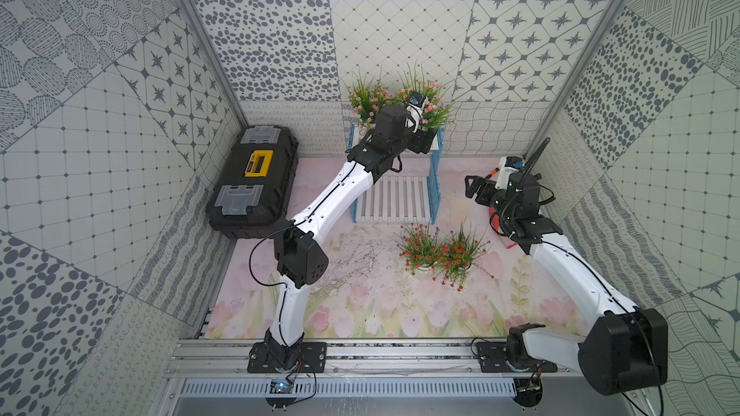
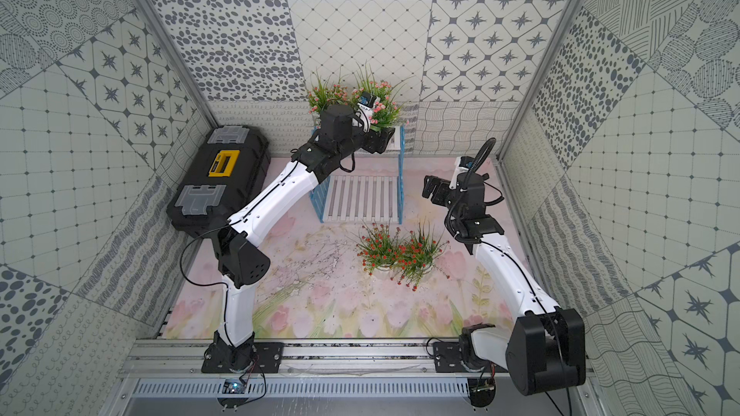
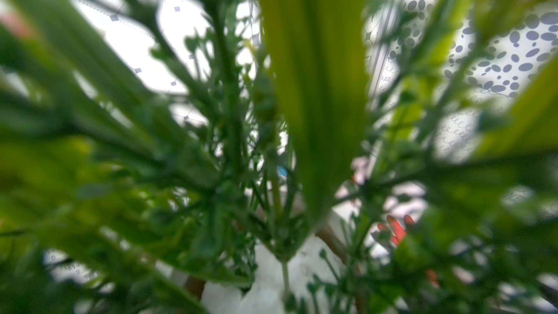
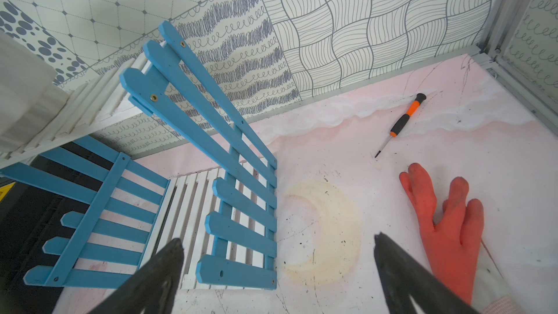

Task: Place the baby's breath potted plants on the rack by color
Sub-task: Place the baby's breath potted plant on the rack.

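The rack [image 1: 390,198] stands at the back middle, with white slats and blue side frames [image 4: 241,206]. Two pink baby's breath potted plants [image 1: 364,100] [image 1: 428,108] are on its upper tier. My left gripper [image 1: 426,140] is at the base of the right one. Leaves fill the left wrist view, showing only a white pot [image 3: 271,282] and hiding the jaws. Two red-orange plants [image 1: 418,248] [image 1: 460,254] stand side by side on the mat in front of the rack. My right gripper [image 1: 472,190] [image 4: 277,241] hovers open and empty, right of the rack.
A black toolbox [image 1: 252,182] with a yellow latch lies against the left wall. An orange glove [image 4: 447,231] and an orange-and-black screwdriver [image 4: 401,122] lie on the mat right of the rack. Patterned walls close in the back and sides.
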`<state>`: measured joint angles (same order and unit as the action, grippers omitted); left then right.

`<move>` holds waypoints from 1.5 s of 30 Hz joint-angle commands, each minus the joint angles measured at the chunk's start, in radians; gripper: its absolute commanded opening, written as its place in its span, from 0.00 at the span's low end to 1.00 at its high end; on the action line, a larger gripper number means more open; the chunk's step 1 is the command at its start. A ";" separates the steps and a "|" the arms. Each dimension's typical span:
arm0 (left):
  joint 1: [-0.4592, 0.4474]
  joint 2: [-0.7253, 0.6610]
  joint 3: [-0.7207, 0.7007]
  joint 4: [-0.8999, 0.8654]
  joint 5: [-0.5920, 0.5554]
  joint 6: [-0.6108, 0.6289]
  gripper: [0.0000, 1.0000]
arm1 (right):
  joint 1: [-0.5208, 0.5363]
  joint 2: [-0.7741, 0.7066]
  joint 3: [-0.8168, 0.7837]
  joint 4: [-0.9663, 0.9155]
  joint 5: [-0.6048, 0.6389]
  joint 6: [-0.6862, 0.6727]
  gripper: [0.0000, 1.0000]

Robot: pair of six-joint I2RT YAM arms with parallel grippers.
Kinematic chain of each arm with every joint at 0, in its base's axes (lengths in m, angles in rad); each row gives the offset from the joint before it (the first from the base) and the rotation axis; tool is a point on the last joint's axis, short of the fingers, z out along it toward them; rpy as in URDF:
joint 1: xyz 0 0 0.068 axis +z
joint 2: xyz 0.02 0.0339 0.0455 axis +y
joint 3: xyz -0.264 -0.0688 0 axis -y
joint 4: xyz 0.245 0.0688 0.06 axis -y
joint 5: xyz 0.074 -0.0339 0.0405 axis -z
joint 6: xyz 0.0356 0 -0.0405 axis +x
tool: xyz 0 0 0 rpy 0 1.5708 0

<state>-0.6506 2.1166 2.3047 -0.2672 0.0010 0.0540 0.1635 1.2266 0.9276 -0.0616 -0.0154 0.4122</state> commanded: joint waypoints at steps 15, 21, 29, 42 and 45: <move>0.070 0.231 0.306 0.039 0.069 -0.002 0.62 | 0.005 0.007 -0.021 0.046 0.008 0.013 0.98; 0.080 0.269 0.332 0.054 0.074 -0.021 0.61 | 0.005 0.011 -0.019 0.045 0.014 0.005 0.98; 0.084 0.286 0.349 0.054 0.085 -0.037 0.62 | 0.006 0.015 -0.022 0.045 0.018 0.004 0.98; 0.084 0.278 0.349 0.063 0.083 -0.062 0.94 | 0.004 0.032 -0.024 0.048 0.029 -0.006 0.98; 0.083 0.278 0.349 0.053 0.083 -0.064 0.97 | 0.004 0.042 -0.022 0.051 0.024 -0.005 0.98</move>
<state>-0.5755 2.4008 2.6362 -0.3115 0.0723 0.0059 0.1635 1.2549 0.9138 -0.0509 0.0021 0.4118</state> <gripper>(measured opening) 0.968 0.982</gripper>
